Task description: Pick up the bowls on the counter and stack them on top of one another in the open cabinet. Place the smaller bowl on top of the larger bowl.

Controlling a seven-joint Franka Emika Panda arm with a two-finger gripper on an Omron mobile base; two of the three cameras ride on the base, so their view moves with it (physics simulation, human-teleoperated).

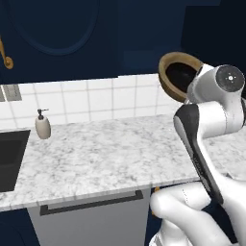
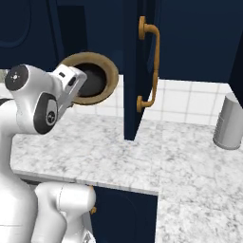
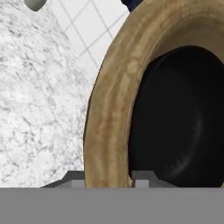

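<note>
The larger bowl (image 1: 167,72), tan wood with a thick rim and a dark hollow, hangs tipped on its side above the counter (image 1: 105,153) in front of the open cabinet (image 2: 97,26). My gripper (image 3: 108,180) is shut on its rim, one fingertip on each side of the wood (image 3: 109,109). From the right the bowl (image 2: 110,65) faces the camera beside my hand (image 2: 71,81). The black inside may be the bowl's own; I cannot make out the smaller bowl as a separate thing.
An open navy cabinet door (image 2: 134,95) with a brass handle (image 2: 151,66) stands just right of the bowl. A soap dispenser (image 1: 43,125) and a sink (image 1: 9,158) lie far left, a grey canister (image 2: 229,122) far right, and a grey drawer front (image 1: 91,211) sits below the counter edge.
</note>
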